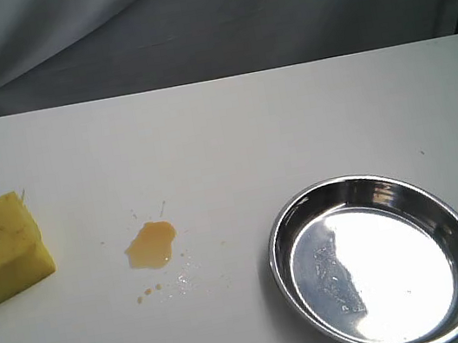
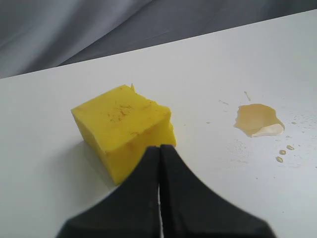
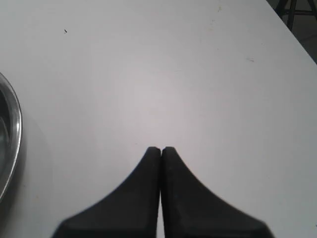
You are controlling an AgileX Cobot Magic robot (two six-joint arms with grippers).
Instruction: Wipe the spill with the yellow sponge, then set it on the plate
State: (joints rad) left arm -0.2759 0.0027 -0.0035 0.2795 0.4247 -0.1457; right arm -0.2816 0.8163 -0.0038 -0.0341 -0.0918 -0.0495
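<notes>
The left end effector (image 2: 159,147), fingers together and empty, hangs just short of the yellow sponge (image 2: 124,129), which sits on the bench (image 1: 249,133) near the spill (image 1: 151,244), likely lining up a grasp, while the right end effector (image 3: 161,148), also closed, idles beside the plate (image 1: 278,242).

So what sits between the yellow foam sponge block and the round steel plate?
Only the small amber liquid puddle with droplets, on the white table; it touches neither the yellow foam sponge block nor the round steel plate. Clearest in the exterior view.
</notes>
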